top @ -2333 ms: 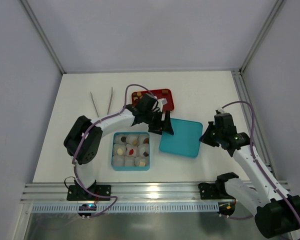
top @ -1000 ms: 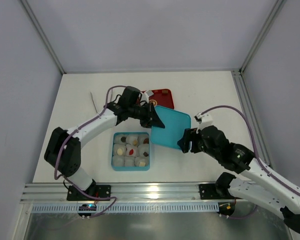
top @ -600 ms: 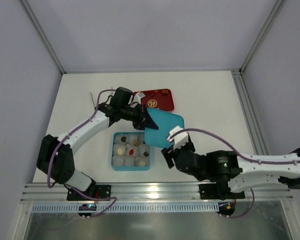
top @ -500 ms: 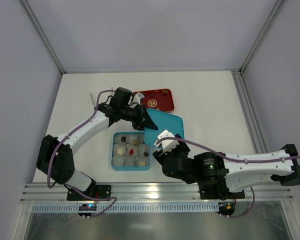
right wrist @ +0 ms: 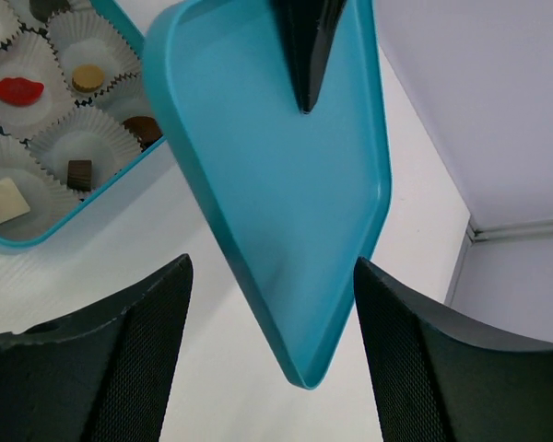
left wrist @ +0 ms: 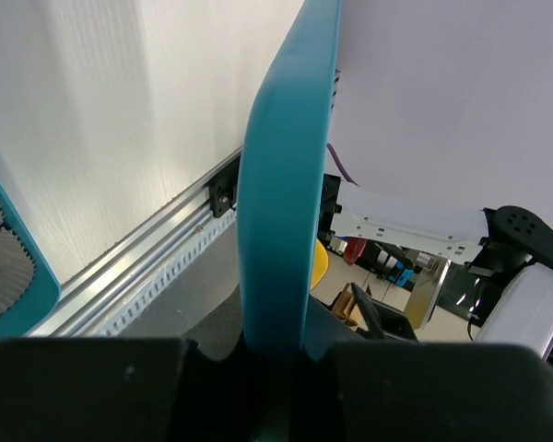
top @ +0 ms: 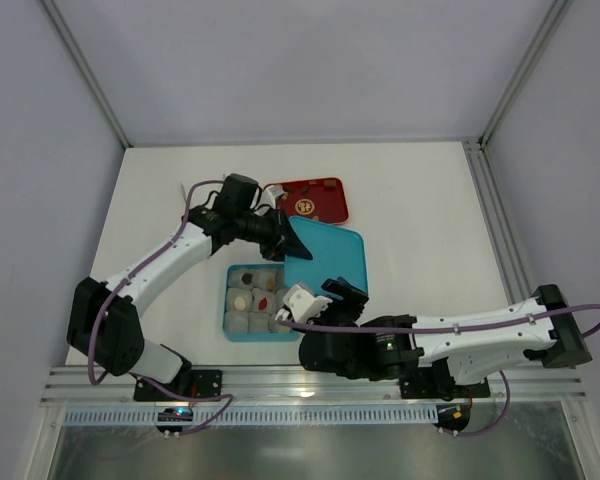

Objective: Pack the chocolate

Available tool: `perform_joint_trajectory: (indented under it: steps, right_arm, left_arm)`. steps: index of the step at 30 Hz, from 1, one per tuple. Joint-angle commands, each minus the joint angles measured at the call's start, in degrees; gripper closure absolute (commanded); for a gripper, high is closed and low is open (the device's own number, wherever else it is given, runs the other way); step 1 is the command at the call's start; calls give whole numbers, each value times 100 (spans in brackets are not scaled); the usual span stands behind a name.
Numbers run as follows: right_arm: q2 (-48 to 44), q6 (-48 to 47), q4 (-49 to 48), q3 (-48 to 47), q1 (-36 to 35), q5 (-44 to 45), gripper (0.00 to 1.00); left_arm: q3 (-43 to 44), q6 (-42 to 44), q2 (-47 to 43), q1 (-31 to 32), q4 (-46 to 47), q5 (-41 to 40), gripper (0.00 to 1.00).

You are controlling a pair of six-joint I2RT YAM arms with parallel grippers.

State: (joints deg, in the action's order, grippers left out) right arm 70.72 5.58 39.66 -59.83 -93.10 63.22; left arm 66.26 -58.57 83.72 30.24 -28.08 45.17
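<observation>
The chocolate [top: 265, 299] sits as small dark, tan, cream and red pieces in white paper cups inside an open teal box [top: 227, 300]. In the right wrist view a red piece [right wrist: 17, 90] and a dark square [right wrist: 78, 172] show in that box [right wrist: 101, 198]. My left gripper [top: 280, 236] is shut on the edge of the teal lid [top: 330, 258], holding it tilted above the table beside the box. The lid [left wrist: 281, 184] stands edge-on in the left wrist view. My right gripper [right wrist: 271, 262] is open, its fingers either side of the lid's [right wrist: 286, 166] lower corner without touching it.
A red tray [top: 310, 200] with a few pieces lies behind the lid. Metal tweezers [top: 187, 193] lie at the back left, partly hidden by the left arm. The right arm [top: 450, 340] stretches across the front of the table, along the aluminium rail [top: 300, 380].
The left gripper has lifted the lid off the table and carried it left, tilted. The right arm has swung from the right side to the front right of the box, at the lid's front edge.
</observation>
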Motion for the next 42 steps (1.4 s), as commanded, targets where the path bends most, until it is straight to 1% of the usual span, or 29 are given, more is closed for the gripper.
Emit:
perform_joint_trajectory:
  steps: [1,5,6,7,13,19,22,25,26,29,30,32,33,34,35,36,37,38,40,41,42]
  right_arm:
    - [372,-532,-379,-143,-59,392,28]
    - [540,-1085,-757,-3,-50,577,34]
    - [548,-1364,-906,50,-50,595,35]
    - [548,-1489,-1160,94,-50,656,35]
    - [592,-2297,-1838,358,-50,727,39]
    - [663,-2720,-2137,429,-6,771,43]
    - [654,-3063,-2383,525,55,753,44]
    - [689,-3326,-2515,561,117,709,48]
    - [698,-3370,-2533,569,134,700,55]
    - [698,-3511,-2603,595,152,674,63]
    - [715,-3590,-2656,596,160,665,70]
    - [742,-3652,-2674,613,152,674,73]
    - [759,-3678,-2709,613,152,683,83]
    - [777,-3696,-2727,605,152,683,88]
    - [794,-3696,-2735,604,152,718,93]
    - [794,-3731,-2788,613,160,735,96]
    - [786,-3749,-2823,622,152,744,96]
    - [786,-3775,-2876,622,152,779,96]
    - [777,-3836,-2964,622,152,832,96]
    - [786,-3837,-2981,613,152,876,96]
    - [777,-3837,-2973,605,152,885,96]
  left_arm:
    - [63,-111,-286,-36,-22,344,100]
    - [54,-94,-356,-36,-66,370,100]
    - [45,-85,-383,-36,-84,370,100]
    - [28,-85,-400,-36,-93,387,100]
    - [-8,-59,-515,-36,-146,414,100]
    - [1,-32,-603,-36,-216,423,100]
    - [-43,-32,-673,-36,-242,432,100]
    - [-78,-32,-743,-36,-260,449,100]
    - [-78,-32,-769,-36,-269,458,100]
    - [-78,-23,-805,-36,-269,467,100]
    - [-78,-23,-805,-36,-269,484,100]
    - [-69,-23,-796,-36,-269,510,99]
    - [-61,-6,-805,-36,-269,519,98]
    - [-52,29,-805,-36,-277,528,95]
    - [-26,47,-805,-36,-277,528,85]
    - [-8,73,-822,-36,-304,519,83]
    - [10,99,-822,-36,-330,519,81]
    - [45,126,-831,-36,-339,511,75]
    - [106,187,-805,-44,-452,423,67]
    - [159,283,-805,-44,-488,397,57]
    - [229,319,-805,-44,-506,344,52]
